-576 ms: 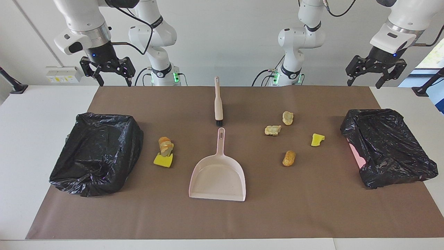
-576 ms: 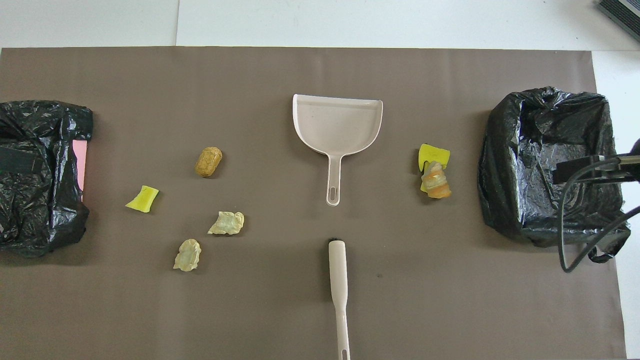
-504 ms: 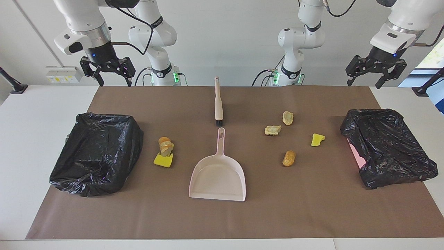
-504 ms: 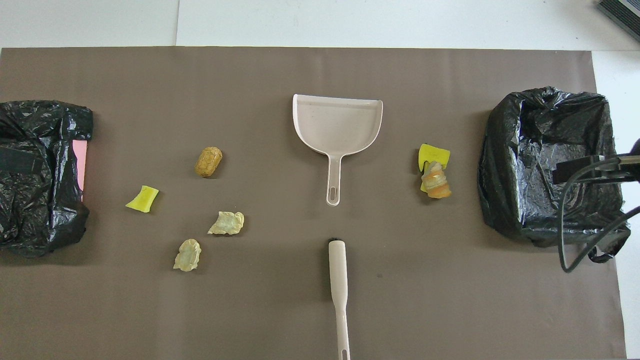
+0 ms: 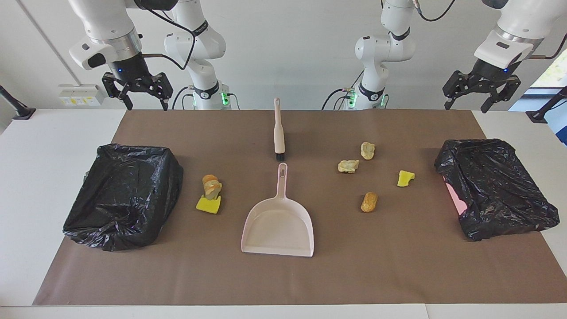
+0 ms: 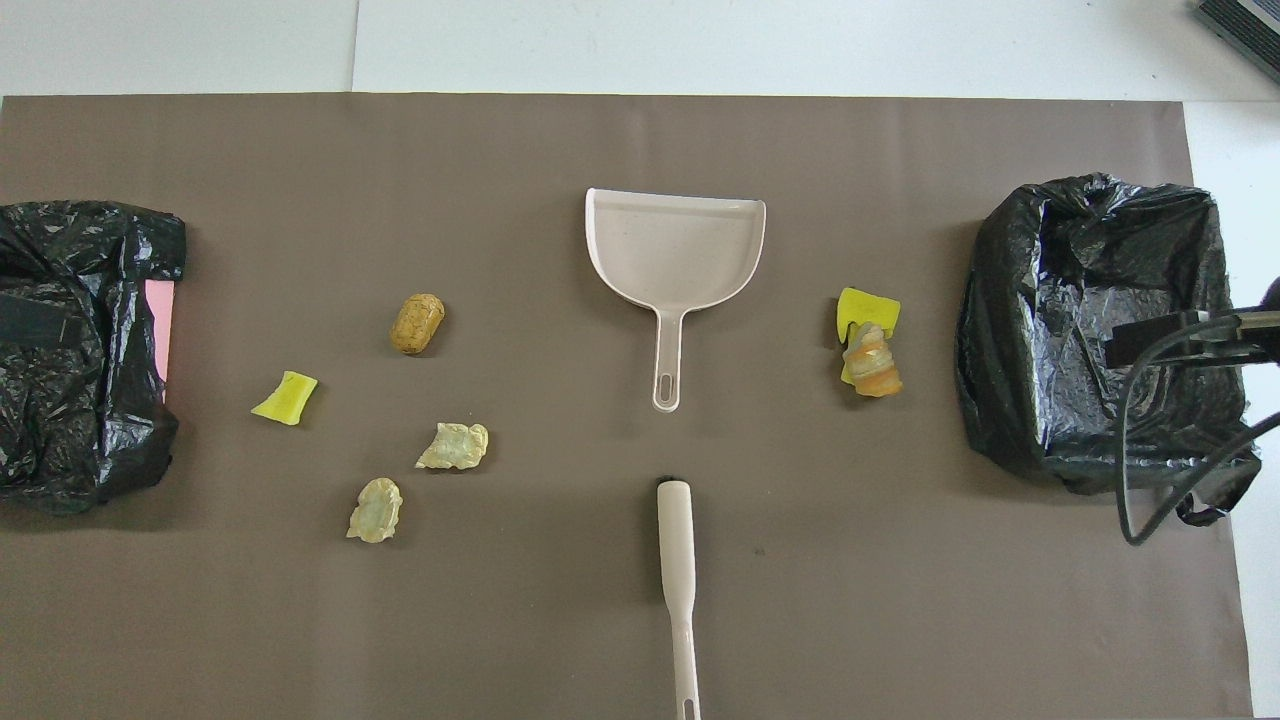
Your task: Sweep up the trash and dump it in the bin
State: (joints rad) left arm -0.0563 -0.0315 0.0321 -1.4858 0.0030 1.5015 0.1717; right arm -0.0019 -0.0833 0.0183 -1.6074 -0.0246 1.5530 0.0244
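Trash lies loose on the brown mat. Toward the left arm's end are a yellow sponge chunk (image 5: 405, 178) (image 6: 285, 397), a brown bread lump (image 5: 369, 201) (image 6: 416, 323) and two pale crusty pieces (image 5: 348, 166) (image 6: 453, 446). Toward the right arm's end a bread piece (image 5: 211, 186) (image 6: 872, 368) leans on a yellow sponge (image 5: 208, 204) (image 6: 866, 305). A black-bagged bin (image 5: 124, 195) (image 6: 1100, 320) stands at the right arm's end, another bin (image 5: 496, 186) (image 6: 70, 400) at the left arm's. My right gripper (image 5: 147, 106) and left gripper (image 5: 465, 108) hang open and empty above the table's robot-side corners.
A pale pink dustpan (image 5: 278, 226) (image 6: 675, 245) lies mid-mat with its handle toward the robots. In line with it, nearer the robots, lies a brush (image 5: 278, 130) (image 6: 677, 560). A cable (image 6: 1130, 440) of the right arm hangs over the bin at that end.
The left gripper is still at the same height. The right gripper and everything on the mat stay where they were.
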